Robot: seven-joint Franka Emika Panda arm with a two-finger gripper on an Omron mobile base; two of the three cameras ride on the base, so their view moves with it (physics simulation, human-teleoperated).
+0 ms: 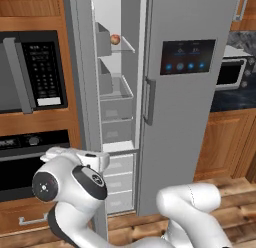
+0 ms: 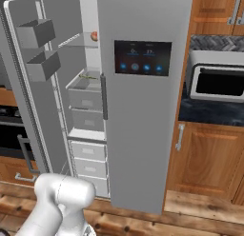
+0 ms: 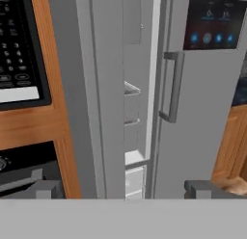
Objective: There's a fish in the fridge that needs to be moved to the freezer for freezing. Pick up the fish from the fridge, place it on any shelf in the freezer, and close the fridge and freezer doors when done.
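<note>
On my left there's the black microwave (image 1: 35, 72) with its keypad, set in wood cabinets. Next to it the narrow freezer door (image 2: 28, 83) is swung open, two grey bins on its inner face, and I'm looking into the freezer (image 1: 117, 97): clear shelves up top, grey drawers stacked below. A small round reddish thing (image 1: 115, 39) sits on an upper shelf; I can't tell what it is. Moving right, the wide fridge door (image 1: 190, 102) with the dark display panel (image 1: 187, 56) is shut flat, its vertical handle (image 3: 174, 86) along its left edge. The fish may be on a shelf in the open freezer, but I can't tell for sure. My gripper (image 3: 125, 187) is spread fully wide and empty, tips low in the hand view, aimed roughly at the seam between the two sections. The handle runs up and down, lying ahead and to the right of my fingers. I reckon the open freezer door is the next target, to be pushed shut from its outer side.
</note>
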